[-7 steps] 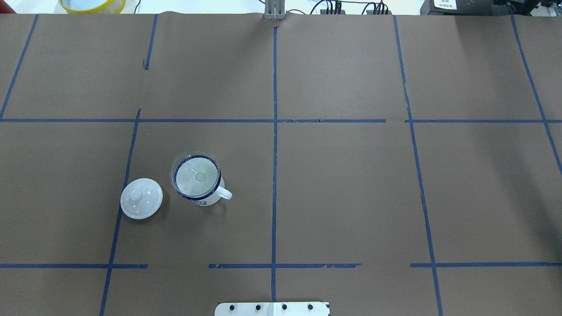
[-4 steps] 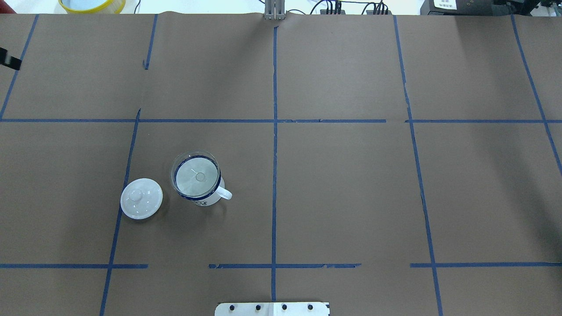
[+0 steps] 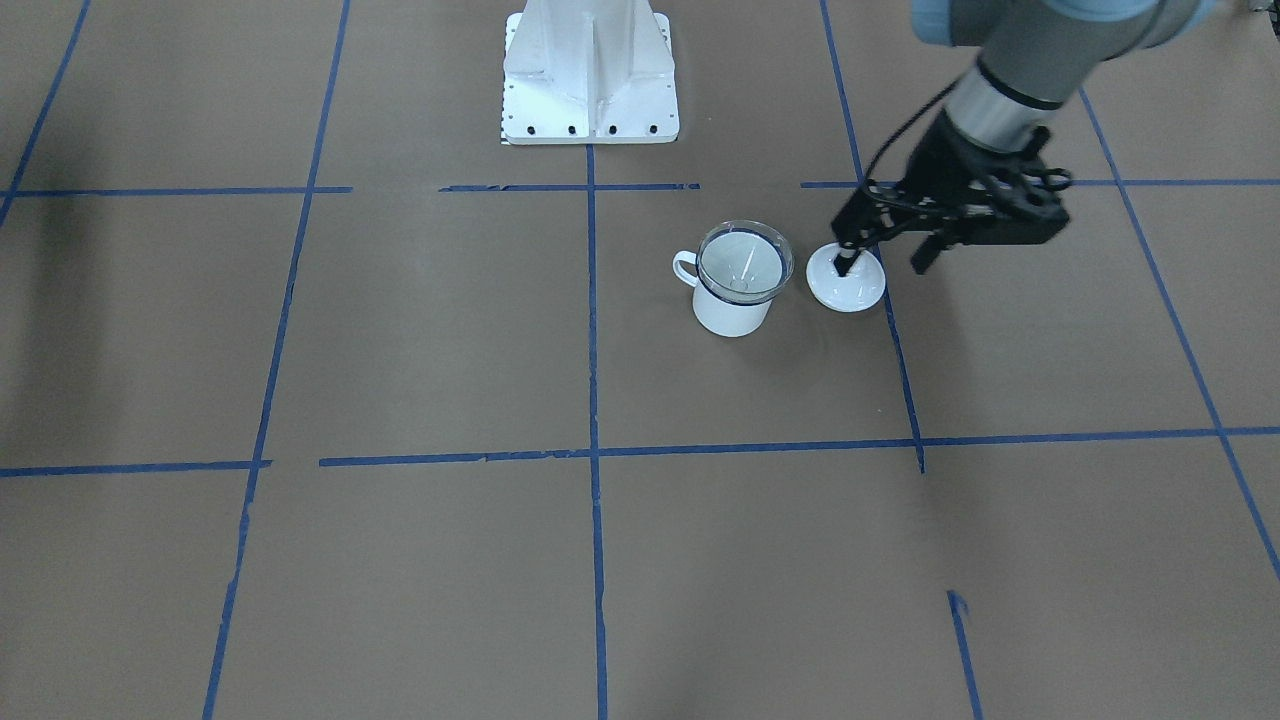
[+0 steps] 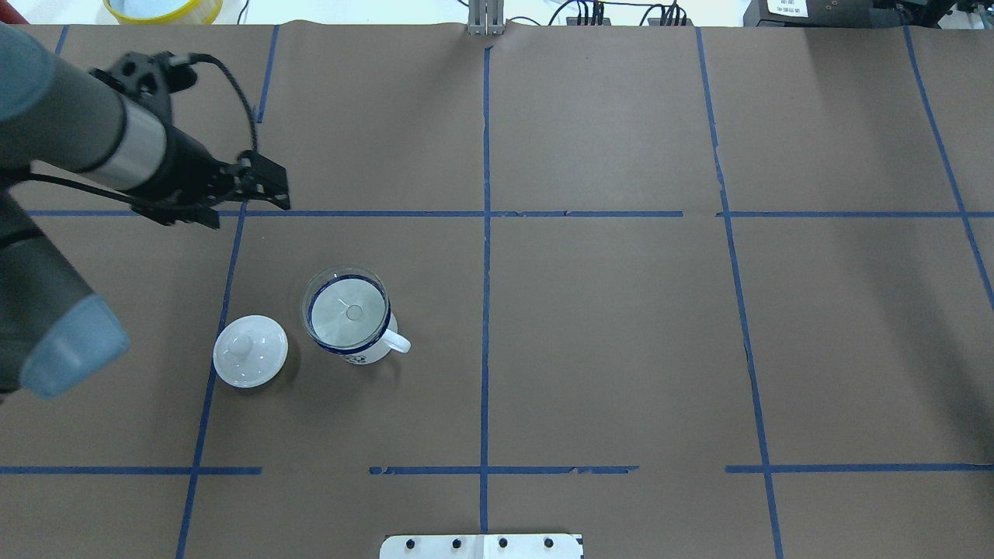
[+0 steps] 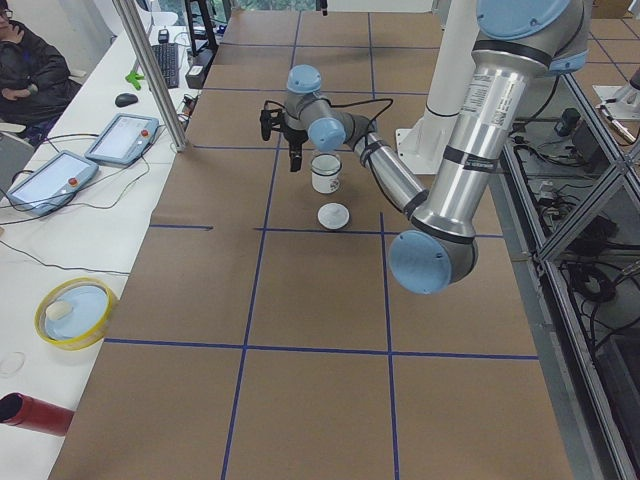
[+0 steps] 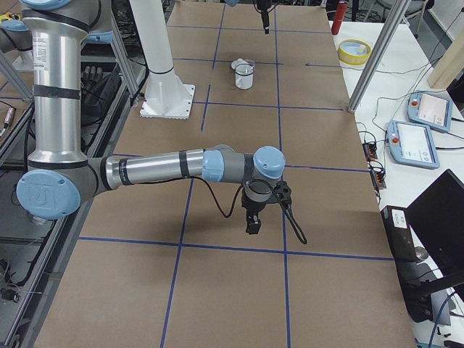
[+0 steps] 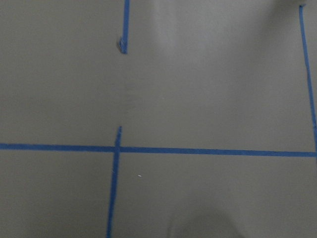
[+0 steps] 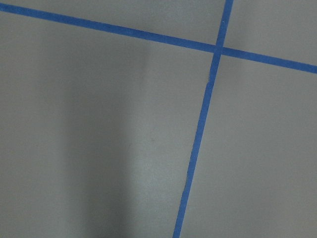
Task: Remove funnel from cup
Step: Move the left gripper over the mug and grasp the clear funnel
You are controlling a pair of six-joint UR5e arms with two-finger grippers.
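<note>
I see the funnel [image 4: 347, 309] seated cone-down in the mouth of the cup [image 4: 371, 355], its clear rim riding just above the cup's blue edge; cup upright on the surface [image 4: 621, 326], handle pointing to the robot's right and slightly toward the base plate [image 4: 481, 546]; white lid [image 4: 250, 351] just beside the cup on the robot's left, knob up, not touching it; left tool [image 4: 248, 216] hangs in the air beyond the cup, on the side away from the base plate and off to the robot's left; its fingers are spread wide with nothing between them, clear of cup and funnel; left wrist view gives me only bare surface, blue tape [image 7: 198, 150] and, faintly at its bottom edge, the clear rim; right tool [image 6: 252, 226] is well apart from the cup toward the robot's right, pointing down above the surface; only the side views catch it, so I cannot tell how its jaws stand
</note>
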